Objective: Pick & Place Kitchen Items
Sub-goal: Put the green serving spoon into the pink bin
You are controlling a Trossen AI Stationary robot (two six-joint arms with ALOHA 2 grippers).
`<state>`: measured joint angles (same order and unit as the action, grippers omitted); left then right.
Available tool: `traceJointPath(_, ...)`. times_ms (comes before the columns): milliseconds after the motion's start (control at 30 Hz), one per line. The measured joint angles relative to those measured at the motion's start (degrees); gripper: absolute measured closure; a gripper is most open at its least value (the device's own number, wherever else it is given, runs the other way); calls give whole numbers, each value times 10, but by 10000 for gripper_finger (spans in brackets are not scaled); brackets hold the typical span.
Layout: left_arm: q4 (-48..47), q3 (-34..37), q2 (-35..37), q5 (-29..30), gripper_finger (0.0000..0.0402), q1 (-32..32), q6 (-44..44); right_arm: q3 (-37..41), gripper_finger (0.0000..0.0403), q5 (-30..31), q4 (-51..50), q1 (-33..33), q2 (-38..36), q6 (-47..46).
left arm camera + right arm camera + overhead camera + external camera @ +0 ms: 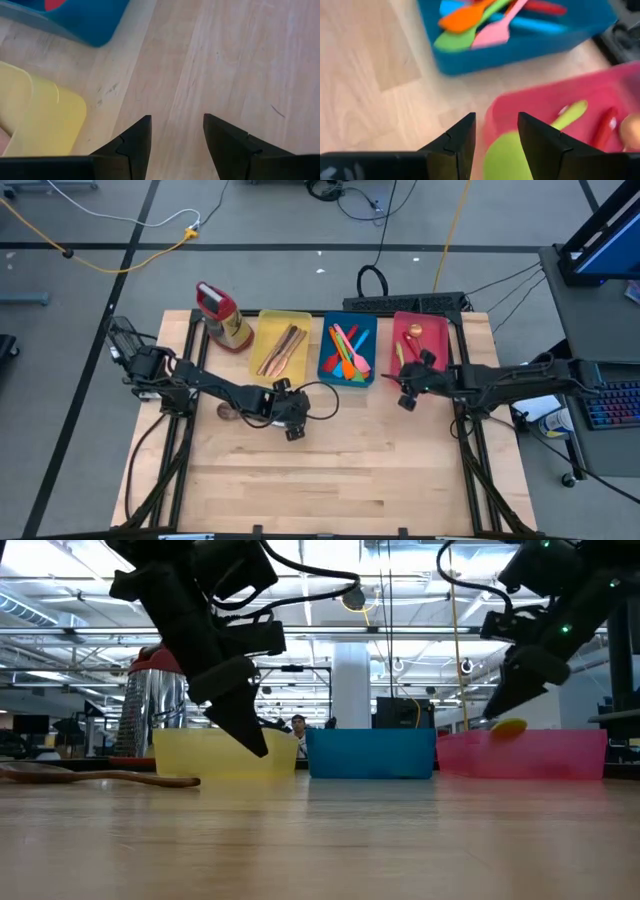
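Blue tray (330,370) as landmark: plastic utensils (348,352) in orange, green, pink and red lie inside it, wooden spoons (281,350) in the yellow tray (265,320) beside it, more utensils in the pink tray (436,332) on its other side. Left gripper (292,430) hangs open and empty above bare table just in front of the yellow tray; one wooden spoon (100,777) lies on the table near the yellow tray. Right gripper (496,142) stands at the pink tray's near edge, fingers parted, a green spoon (520,150) lying below them, not gripped.
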<state>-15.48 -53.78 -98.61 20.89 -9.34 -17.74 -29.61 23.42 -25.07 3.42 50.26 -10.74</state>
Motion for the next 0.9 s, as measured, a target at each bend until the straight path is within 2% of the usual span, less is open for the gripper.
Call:
traceJointPath(267, 2, 0, 0, 0, 220, 0, 0, 0, 264, -6, -40, -2, 0, 9)
traceJointPath(467, 3, 0, 0, 0, 220, 0, 0, 0, 264, 102, -72, -1, 0, -1)
traceJointPath(633, 3, 0, 0, 0, 220, 0, 0, 0, 264, 126, -74, 4, 0, -11)
traceJointPath(700, 3, 0, 0, 0, 220, 0, 0, 1, 264, 108, -71, 7, -1, -6)
traceJointPath(800, 3, 0, 0, 0, 220, 0, 0, 1, 264, 37, -42, 2, -13, 13)
traceJointPath(900, 6, 0, 0, 0, 220, 0, 0, 0, 264, -29, -35, 3, -22, -12)
